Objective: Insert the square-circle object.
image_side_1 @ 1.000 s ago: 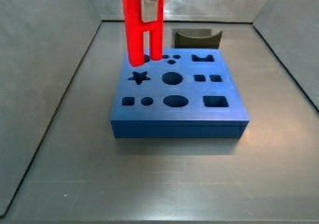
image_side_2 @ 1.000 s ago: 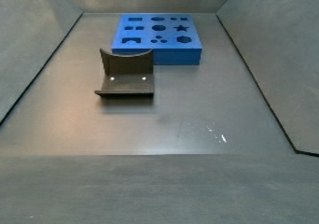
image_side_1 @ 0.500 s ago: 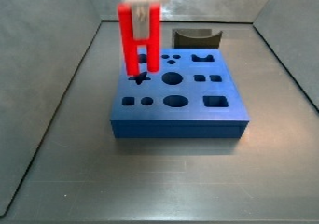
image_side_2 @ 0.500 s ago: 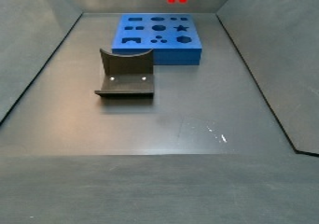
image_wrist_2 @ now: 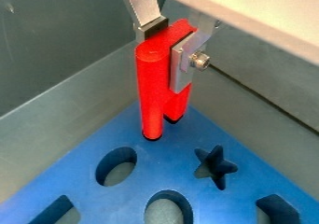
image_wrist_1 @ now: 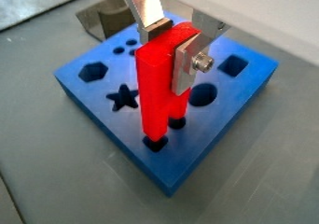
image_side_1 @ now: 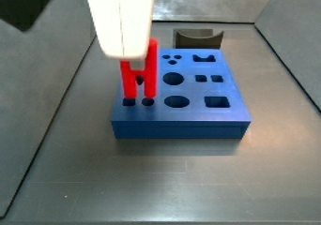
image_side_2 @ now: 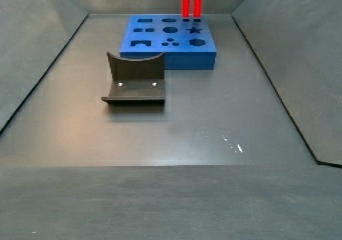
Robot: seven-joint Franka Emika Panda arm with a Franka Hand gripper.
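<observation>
While upright — square-circle object between fingers.

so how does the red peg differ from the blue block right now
The red peg is long, narrow and upright, clamped in the gripper; the blue block is broad, flat and rests on the floor. The peg is solid bars; the block has shaped holes. The peg's lower end sits at the block's top face.

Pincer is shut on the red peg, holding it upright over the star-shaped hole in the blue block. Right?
Not the star. The pincer holds the red peg upright, but its lower end meets the pair of small holes at the blue block's edge, beside the star-shaped hole, as a wrist view shows.
</observation>
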